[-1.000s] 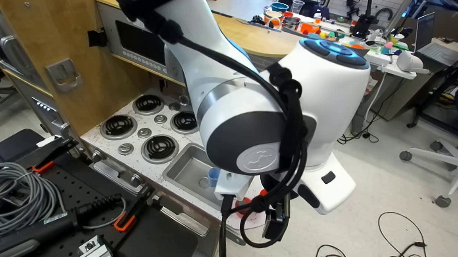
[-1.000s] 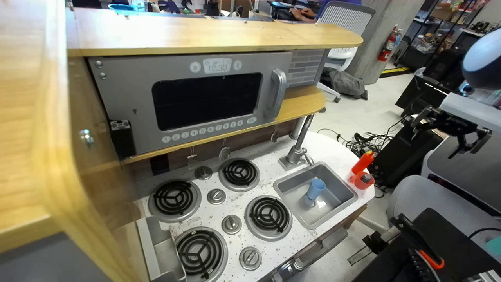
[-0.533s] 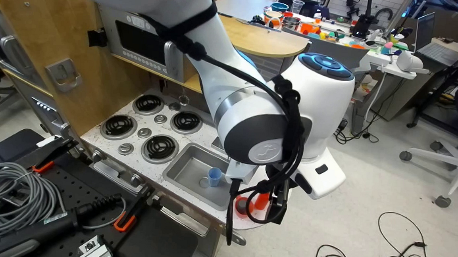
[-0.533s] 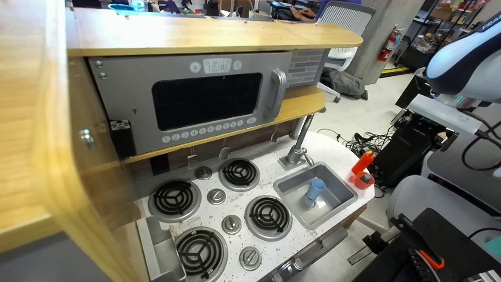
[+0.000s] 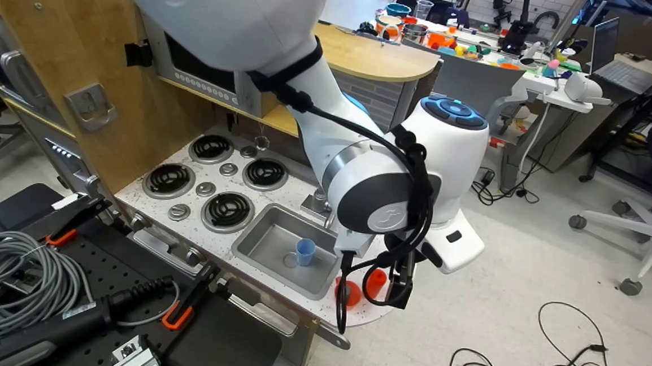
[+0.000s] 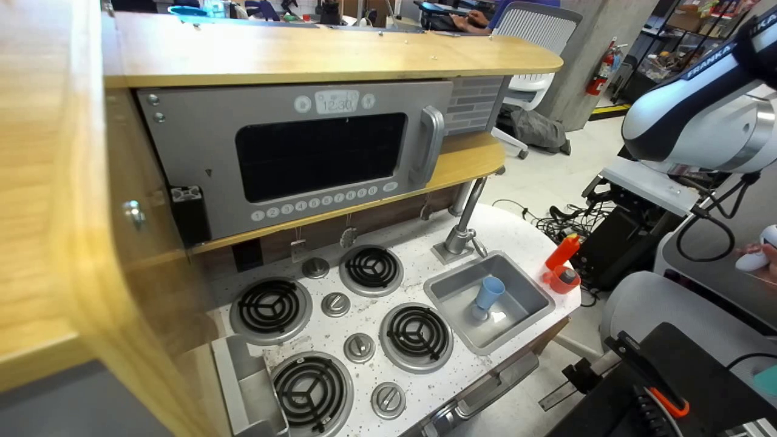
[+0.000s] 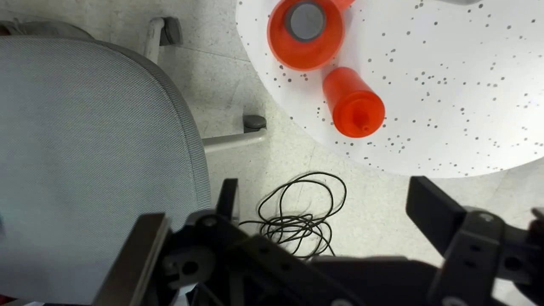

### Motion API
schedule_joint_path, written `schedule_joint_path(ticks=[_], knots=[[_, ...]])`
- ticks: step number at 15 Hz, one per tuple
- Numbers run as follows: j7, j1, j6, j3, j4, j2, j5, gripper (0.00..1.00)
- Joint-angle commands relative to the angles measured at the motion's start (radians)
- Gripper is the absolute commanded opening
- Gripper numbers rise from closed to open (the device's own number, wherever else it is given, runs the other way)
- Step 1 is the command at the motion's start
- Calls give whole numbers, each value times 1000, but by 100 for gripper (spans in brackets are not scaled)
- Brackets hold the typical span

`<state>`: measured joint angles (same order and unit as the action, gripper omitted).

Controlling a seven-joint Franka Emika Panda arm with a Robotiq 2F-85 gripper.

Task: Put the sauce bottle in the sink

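Observation:
The sauce bottle [image 6: 562, 252] is slim and red and stands on the white countertop near its rounded end. It also shows in the wrist view [image 7: 346, 91] and, partly behind cables, in an exterior view [image 5: 375, 283]. The grey metal sink [image 6: 511, 320] is beside it, set in the counter, and shows in both exterior views [image 5: 266, 241]. My gripper [image 7: 324, 189] is open with nothing between its fingers. In the wrist view the bottle is ahead of the fingertips, between the two sides, and apart from them. The gripper hangs beyond the counter's rounded edge.
A squat red-orange cup [image 7: 306, 61] with a grey round thing in it stands close beside the bottle. A blue cup [image 6: 489, 292] is in the sink. The faucet [image 6: 466, 221] rises behind the sink. A grey chair [image 7: 97, 161] and floor cables [image 7: 297, 221] are below.
The arm and gripper have moved toward the counter's end, leftward in an exterior view. More of the sink and the red things shows. The bottle, cups and sink have not moved.

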<state>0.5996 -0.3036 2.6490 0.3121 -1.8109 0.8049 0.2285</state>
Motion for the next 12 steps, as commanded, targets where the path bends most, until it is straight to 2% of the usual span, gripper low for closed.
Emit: schedule_joint_path(ticks=[1, 6, 12], knots=[[12, 11, -6, 9, 107, 90, 14, 100], [36, 28, -15, 3, 187, 172, 17, 100], [66, 64, -22, 5, 231, 232, 7, 100]])
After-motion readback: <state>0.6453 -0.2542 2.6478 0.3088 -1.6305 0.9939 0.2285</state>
